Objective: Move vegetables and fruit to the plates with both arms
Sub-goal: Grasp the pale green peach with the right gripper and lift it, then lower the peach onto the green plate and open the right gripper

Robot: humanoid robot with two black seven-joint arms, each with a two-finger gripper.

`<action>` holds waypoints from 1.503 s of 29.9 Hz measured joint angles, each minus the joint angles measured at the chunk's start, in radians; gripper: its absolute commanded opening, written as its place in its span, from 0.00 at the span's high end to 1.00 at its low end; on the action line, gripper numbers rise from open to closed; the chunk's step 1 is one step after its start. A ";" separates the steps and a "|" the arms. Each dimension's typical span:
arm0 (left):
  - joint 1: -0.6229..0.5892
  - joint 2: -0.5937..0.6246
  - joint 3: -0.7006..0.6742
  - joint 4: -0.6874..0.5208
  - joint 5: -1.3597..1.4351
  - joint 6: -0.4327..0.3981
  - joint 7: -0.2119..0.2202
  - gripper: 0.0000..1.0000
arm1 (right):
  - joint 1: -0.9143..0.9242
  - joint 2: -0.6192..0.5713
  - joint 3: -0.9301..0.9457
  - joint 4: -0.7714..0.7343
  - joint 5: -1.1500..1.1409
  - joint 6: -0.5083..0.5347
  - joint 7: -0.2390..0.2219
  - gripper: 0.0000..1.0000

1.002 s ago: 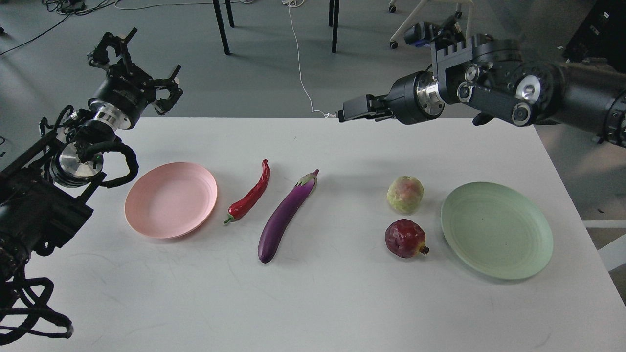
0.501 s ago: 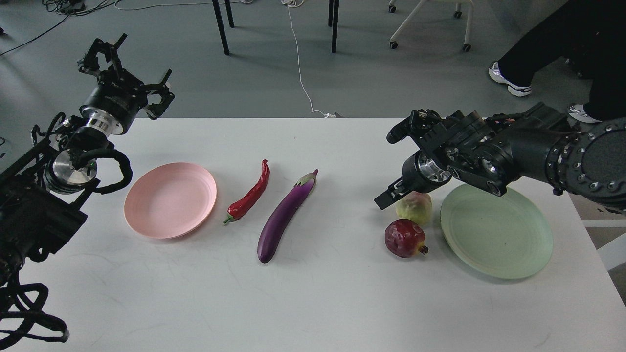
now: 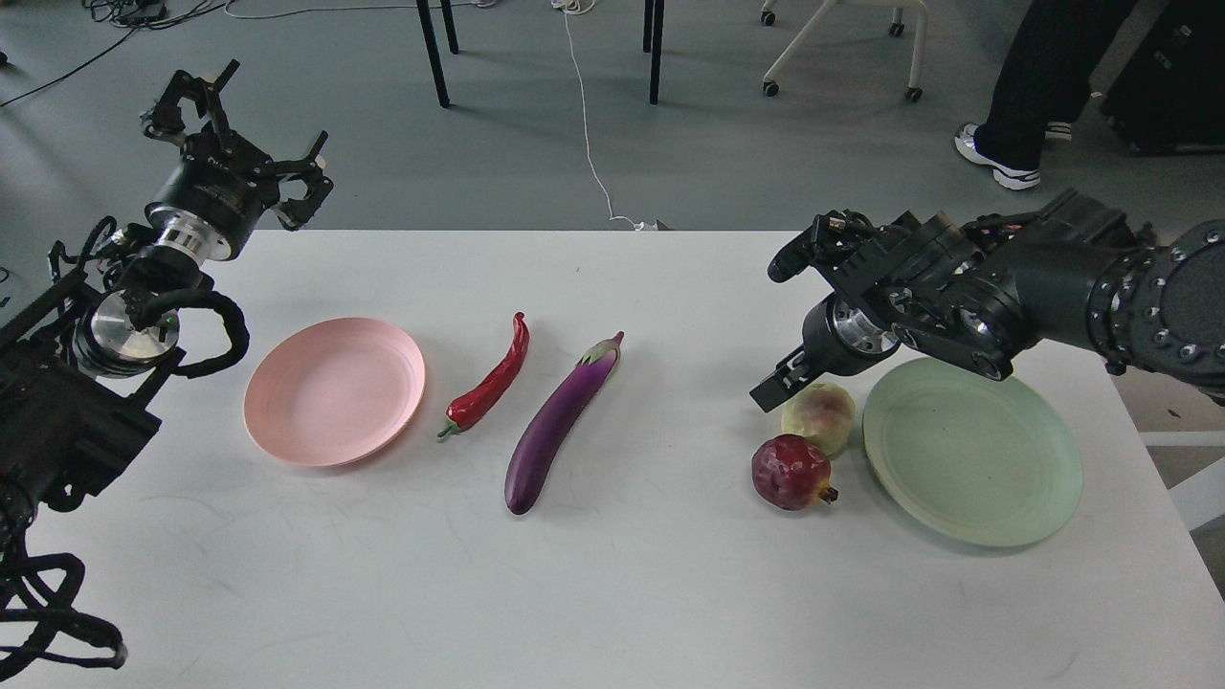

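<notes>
Four pieces of produce lie between two empty plates.
Right gripper, fingers indistinguishable, hangs beside the bumpy yellow-green fruit, likely approaching; left gripper waits spread apart.

Eggplant mid-table, chili pepper just left of it, one plate further left, pomegranate right, bumpy fruit behind that, other plate rightmost.

The purple eggplant and red chili pepper are shining glossy and smooth. The pink plate and green plate are looking matt plastic. The pomegranate is showing a dimpled sheen on the matt white bench.
</notes>
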 measured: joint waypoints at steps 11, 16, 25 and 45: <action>0.001 0.009 0.001 0.001 0.000 -0.011 0.000 0.02 | -0.006 -0.064 -0.011 0.060 0.007 0.000 -0.004 0.48; 0.001 0.009 0.001 0.001 0.001 -0.012 0.000 0.02 | -0.008 -0.065 0.013 0.058 0.010 -0.003 -0.009 0.56; 0.001 0.019 0.001 0.000 0.001 -0.010 0.002 0.02 | 0.089 -0.187 0.039 0.081 0.004 -0.002 -0.008 0.56; 0.001 0.021 0.012 -0.002 0.003 -0.006 0.006 0.02 | 0.003 -0.413 0.041 0.166 -0.162 -0.064 -0.008 0.01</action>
